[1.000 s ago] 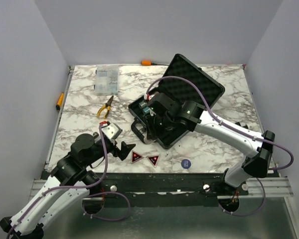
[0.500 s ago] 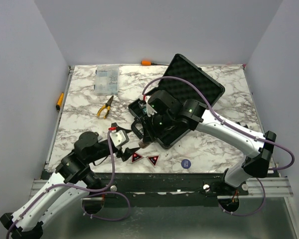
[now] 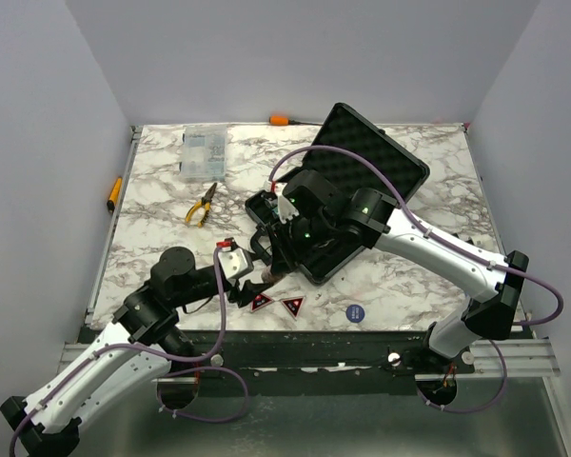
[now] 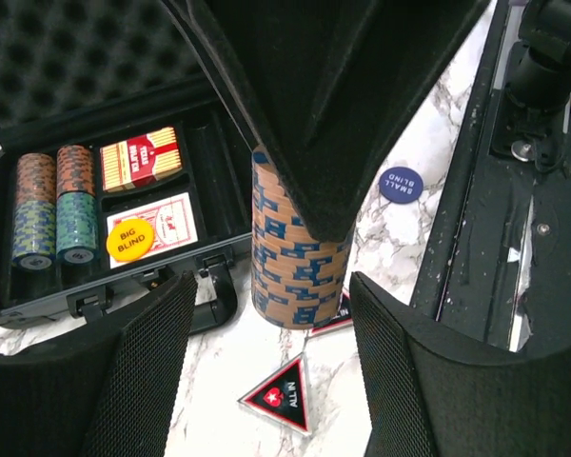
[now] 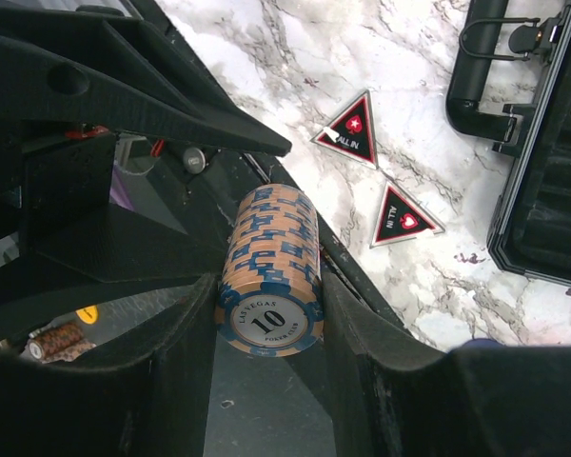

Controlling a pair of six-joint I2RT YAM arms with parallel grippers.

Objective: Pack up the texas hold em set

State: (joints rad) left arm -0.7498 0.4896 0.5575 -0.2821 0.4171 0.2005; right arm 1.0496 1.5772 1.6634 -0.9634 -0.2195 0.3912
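One chip stack [image 5: 271, 271], orange and blue, pinched between the jaws of the right gripper [image 5: 268, 286], held just near of the handle [image 4: 219, 290] of the open black briefcase [image 3: 371, 152] and over the red-black triangles [image 3: 260, 301] on the marble table [image 3: 428, 190]. Left gripper [image 4: 274, 286] jaws spread, one either side of that stack, gap showing on both sides. Briefcase lies mid-table, lid tipped back toward far right; its tray holds stowed chips [image 4: 36, 209], card decks [image 4: 143, 160] and a yellow button [image 4: 128, 238], while a blue button [image 3: 354, 312] lies right of the triangles.
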